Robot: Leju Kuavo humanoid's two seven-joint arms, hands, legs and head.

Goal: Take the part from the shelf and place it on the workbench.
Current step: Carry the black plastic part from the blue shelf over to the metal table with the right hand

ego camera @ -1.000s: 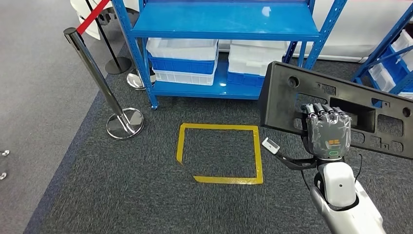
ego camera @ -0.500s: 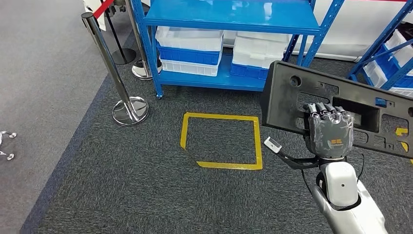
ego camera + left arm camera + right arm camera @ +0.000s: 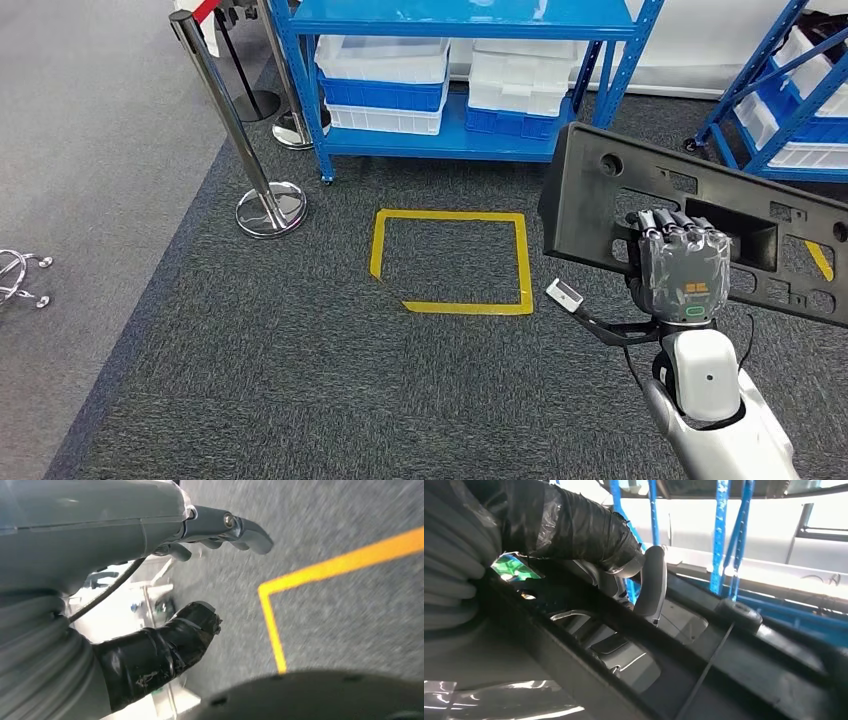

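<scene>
While the right hand holds it upright above the carpet, one black part, a long flat panel pierced by several cut-outs, stands at the right of the head view, tilted so that its far end drops toward the right edge. Its fingers hook over the rim of a rectangular opening near the panel's middle, the back of the hand facing the camera; in the right wrist view the thumb presses on a rib of the part, so the panel lies clamped between thumb and fingers. One left hand hangs over the carpet in the left wrist view, holding nothing, its fingers loosely apart from the dark thumb. On the floor lies one rectangle of yellow tape, open at one corner. Behind it stands one blue shelf carrying two stacks of bins, white over blue; part of a second blue shelf is at the right. Two chrome stanchions stand left of the shelf.
</scene>
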